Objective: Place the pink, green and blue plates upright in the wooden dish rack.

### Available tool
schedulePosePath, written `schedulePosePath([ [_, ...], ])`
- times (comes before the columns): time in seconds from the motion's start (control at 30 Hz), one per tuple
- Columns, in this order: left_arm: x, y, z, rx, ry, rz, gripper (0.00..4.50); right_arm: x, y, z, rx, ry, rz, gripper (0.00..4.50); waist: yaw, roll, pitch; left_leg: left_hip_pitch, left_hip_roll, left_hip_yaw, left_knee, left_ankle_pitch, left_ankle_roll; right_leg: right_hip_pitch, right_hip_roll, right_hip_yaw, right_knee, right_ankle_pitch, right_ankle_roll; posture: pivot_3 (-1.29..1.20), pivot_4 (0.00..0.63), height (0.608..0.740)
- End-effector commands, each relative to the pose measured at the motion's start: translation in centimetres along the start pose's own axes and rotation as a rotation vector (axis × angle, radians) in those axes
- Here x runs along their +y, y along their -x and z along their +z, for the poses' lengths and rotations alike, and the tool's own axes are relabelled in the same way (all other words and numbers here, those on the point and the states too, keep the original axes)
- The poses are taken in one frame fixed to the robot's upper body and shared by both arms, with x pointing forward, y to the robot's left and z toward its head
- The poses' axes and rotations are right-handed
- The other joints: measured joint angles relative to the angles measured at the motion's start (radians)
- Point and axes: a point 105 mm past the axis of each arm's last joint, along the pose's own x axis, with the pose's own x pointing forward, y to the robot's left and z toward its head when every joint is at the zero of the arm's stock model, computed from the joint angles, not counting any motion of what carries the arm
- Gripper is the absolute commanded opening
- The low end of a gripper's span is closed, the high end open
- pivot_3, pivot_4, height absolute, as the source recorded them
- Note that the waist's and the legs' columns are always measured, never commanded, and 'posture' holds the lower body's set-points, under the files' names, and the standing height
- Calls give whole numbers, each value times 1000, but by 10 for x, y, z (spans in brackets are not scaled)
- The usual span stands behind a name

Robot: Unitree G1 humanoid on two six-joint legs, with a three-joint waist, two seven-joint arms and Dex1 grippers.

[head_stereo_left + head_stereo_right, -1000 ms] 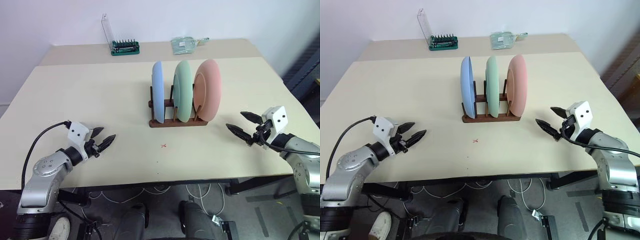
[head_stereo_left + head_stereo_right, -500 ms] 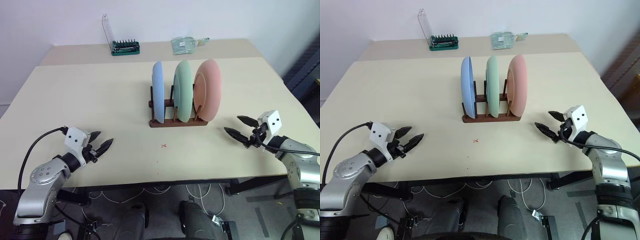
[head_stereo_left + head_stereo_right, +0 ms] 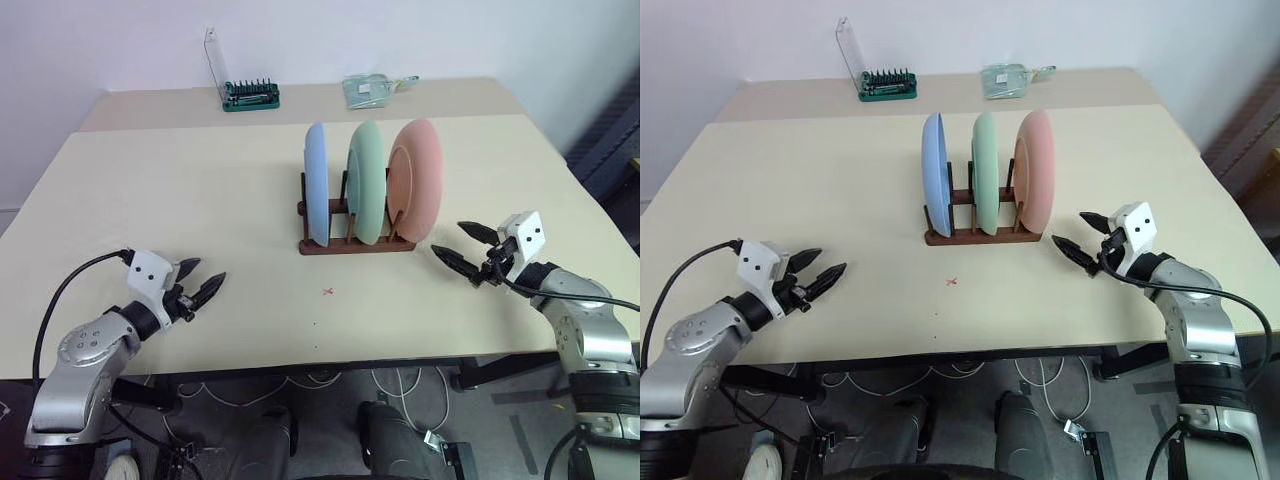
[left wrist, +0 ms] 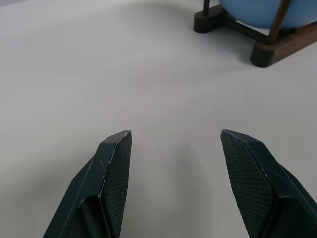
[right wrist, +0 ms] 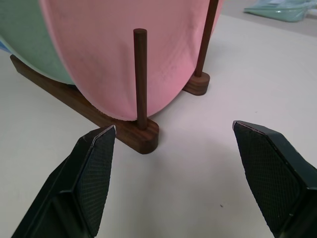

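Behind the racked plates [image 3: 371,190] sit a bit tray [image 3: 250,96] and packet [image 3: 372,88]; both tools spread, empty.

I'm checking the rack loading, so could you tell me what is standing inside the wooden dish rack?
Three plates stand upright between the wooden dish rack's pegs: blue plate, green plate, pink plate. Their bottom edges are visible over the near bar.

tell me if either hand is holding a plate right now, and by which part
Nothing is held. The left hand and right hand are both open and empty; all three plates stand in the wooden dish rack.
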Motion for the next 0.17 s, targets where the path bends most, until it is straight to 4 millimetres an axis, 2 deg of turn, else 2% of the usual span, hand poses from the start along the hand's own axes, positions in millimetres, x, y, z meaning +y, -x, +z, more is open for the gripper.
schedulePosePath([
  [0.03,5,4,14,-35,-35,22,2919,5,-4,19,-48,26,14,3839,0,0,0,0,0,0,0,0,0,0,0,0,0,0,0,0,150,740],
  [0.17,6,2,13,-39,-32,28,2919,-1,-5,23,-42,31,0,3839,0,0,0,0,0,0,0,0,0,0,0,0,0,0,0,0,150,740],
])
